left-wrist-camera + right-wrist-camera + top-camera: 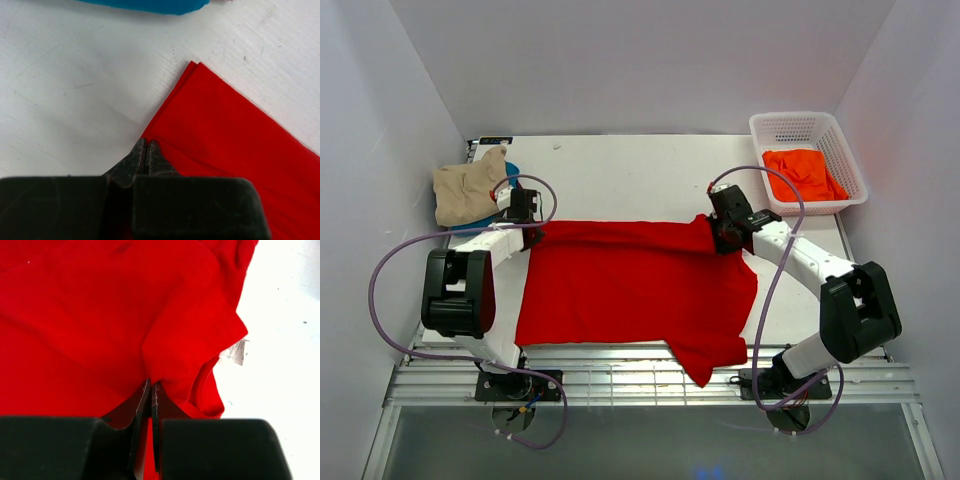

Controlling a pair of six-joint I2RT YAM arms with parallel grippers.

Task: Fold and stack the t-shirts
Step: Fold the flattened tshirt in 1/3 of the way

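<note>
1. The bright red soft cloth t-shirt [635,285] lies spread across the white table [620,165]. Its far edge is doubled over, and one sleeve droops past the near edge.
2. The left gripper [145,150] is fully closed, pinching the shirt's far-left folded corner. The right gripper [151,387] is closed too, with cloth bunching at its tips on the far right.
3. The shirt looks light and limp, likely to sag and wrinkle. Corners and hems, held at both ends together, seem the best places to grip.
4. How many layers each pinch takes is unclear. The teal blue cloth [150,5] is cut off in the left wrist view and mostly hidden behind the crumpled tan shirt [465,190].
</note>
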